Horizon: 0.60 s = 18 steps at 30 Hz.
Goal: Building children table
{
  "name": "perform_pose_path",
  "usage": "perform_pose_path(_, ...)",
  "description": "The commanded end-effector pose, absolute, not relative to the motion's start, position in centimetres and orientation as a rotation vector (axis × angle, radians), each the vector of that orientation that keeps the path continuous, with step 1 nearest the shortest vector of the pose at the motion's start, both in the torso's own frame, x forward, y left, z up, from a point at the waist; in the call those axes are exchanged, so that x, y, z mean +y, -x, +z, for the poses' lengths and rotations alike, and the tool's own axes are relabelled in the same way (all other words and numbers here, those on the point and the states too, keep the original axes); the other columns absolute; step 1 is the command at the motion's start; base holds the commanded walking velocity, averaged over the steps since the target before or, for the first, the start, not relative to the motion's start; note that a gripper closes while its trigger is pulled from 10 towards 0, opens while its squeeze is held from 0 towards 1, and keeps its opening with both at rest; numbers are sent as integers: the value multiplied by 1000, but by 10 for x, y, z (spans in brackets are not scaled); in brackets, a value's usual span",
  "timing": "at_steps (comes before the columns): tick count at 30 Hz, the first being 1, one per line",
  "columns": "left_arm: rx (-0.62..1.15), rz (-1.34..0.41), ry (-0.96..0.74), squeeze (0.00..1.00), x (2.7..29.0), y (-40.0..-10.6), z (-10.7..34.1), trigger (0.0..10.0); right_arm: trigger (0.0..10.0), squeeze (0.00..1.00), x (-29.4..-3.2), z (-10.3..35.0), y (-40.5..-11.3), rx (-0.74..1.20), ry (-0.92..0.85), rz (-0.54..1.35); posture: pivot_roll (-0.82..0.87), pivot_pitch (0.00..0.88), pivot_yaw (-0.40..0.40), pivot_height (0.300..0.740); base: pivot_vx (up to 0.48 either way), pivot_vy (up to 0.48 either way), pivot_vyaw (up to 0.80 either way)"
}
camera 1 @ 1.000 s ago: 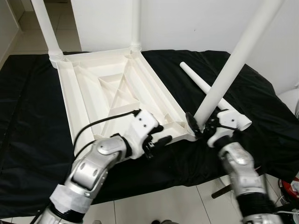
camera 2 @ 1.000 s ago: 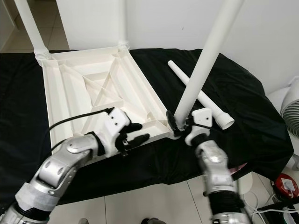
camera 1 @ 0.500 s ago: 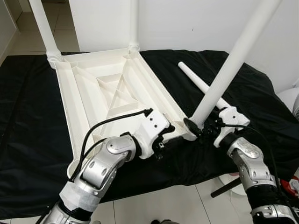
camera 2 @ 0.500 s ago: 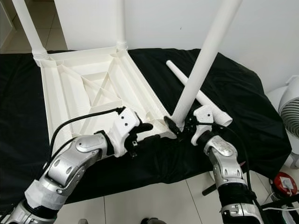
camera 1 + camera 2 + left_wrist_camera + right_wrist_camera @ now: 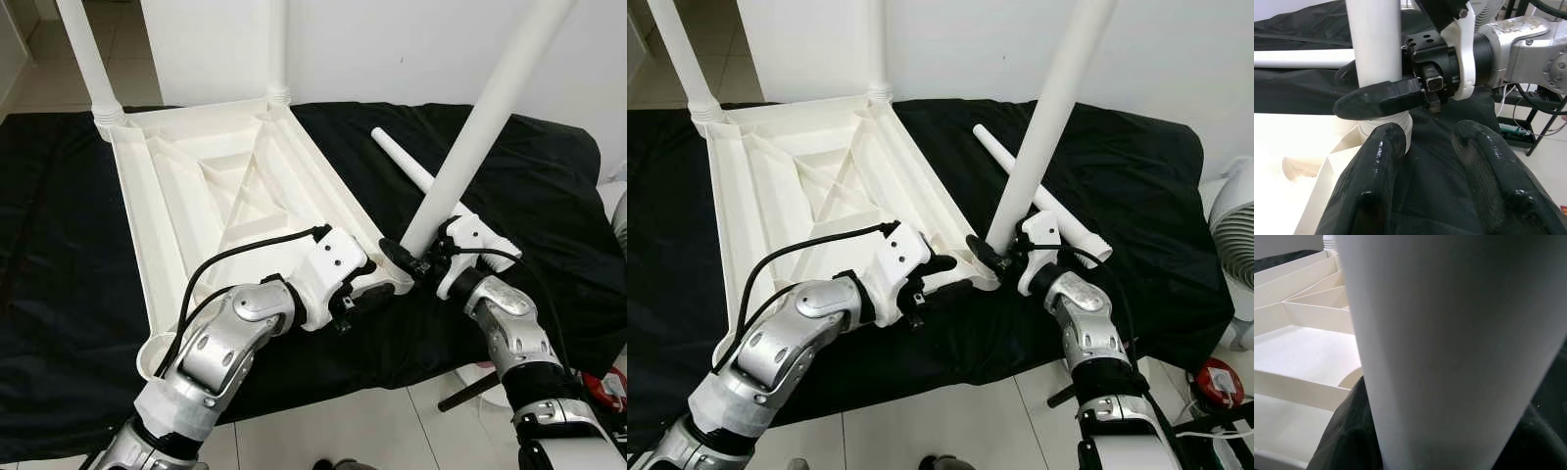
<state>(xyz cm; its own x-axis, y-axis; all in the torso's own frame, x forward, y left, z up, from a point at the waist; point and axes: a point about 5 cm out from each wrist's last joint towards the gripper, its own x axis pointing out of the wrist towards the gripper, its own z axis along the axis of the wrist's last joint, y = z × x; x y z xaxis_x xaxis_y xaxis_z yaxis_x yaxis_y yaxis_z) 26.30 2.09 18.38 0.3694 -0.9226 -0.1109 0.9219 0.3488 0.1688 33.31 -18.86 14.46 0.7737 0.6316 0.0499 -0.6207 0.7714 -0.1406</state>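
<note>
A: Head views — tabletop [image 5: 225, 186] lies upside down on the black cloth [image 5: 59, 294], ribs up. Two legs already stand at the far corners. The right gripper [image 5: 416, 262] is clamped on the leg [image 5: 470, 137] low down, right at the near right corner socket [image 5: 397, 279]. The leg leans up and away to the robot's right — not plumb.

B: Left arm?

A: The left gripper [image 5: 364, 294] hovers above the near edge of the tabletop, just beside that same corner. A spare leg [image 5: 411, 171] lies flat on the cloth behind it.

B: Left wrist view?

A: The left fingers [image 5: 1376, 181] are spread, holding nothing, pointing at the leg's threaded foot [image 5: 1386, 128]. The right gripper [image 5: 1400, 95] wraps the leg just above the threads, with one finger across its front.

B: Right wrist?

A: Leg [image 5: 1449, 347] close up against the lens, ribs of the tabletop [image 5: 1298, 323] behind.

B: What matters next?

A: Axis. The leg's long axis tilts off the socket's, probably too far to thread. The right arm has it; the left is nearest for bracing the corner.
</note>
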Motion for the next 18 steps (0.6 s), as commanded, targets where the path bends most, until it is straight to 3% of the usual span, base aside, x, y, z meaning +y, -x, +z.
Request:
perform_pose_path(1,-10,-1152,-220,0,20,-267,184,10000,0,0,-181,132,-333,-51,116,705,92,74,-85,740,0,0,0)
perform_pose_path(2,-10,-1135,-221,0,21,-269,183,10000,0,0,-180,132,-334,-50,112,698,93,72,-85,740,0,0,0)
perform_pose_path(3,-10,-1125,-222,0,21,-270,183,10000,10000,0,-180,132,-334,-50,109,694,93,72,-85,740,0,0,0)
perform_pose_path(13,3,-1055,-217,0,26,-276,177,10000,10000,0,-163,127,-335,-60,0,635,90,55,-78,740,0,0,0)
perform_pose_path(18,8,-959,-252,0,35,-283,166,10000,10000,0,-144,125,-335,-69,-49,455,86,59,-57,740,0,0,0)
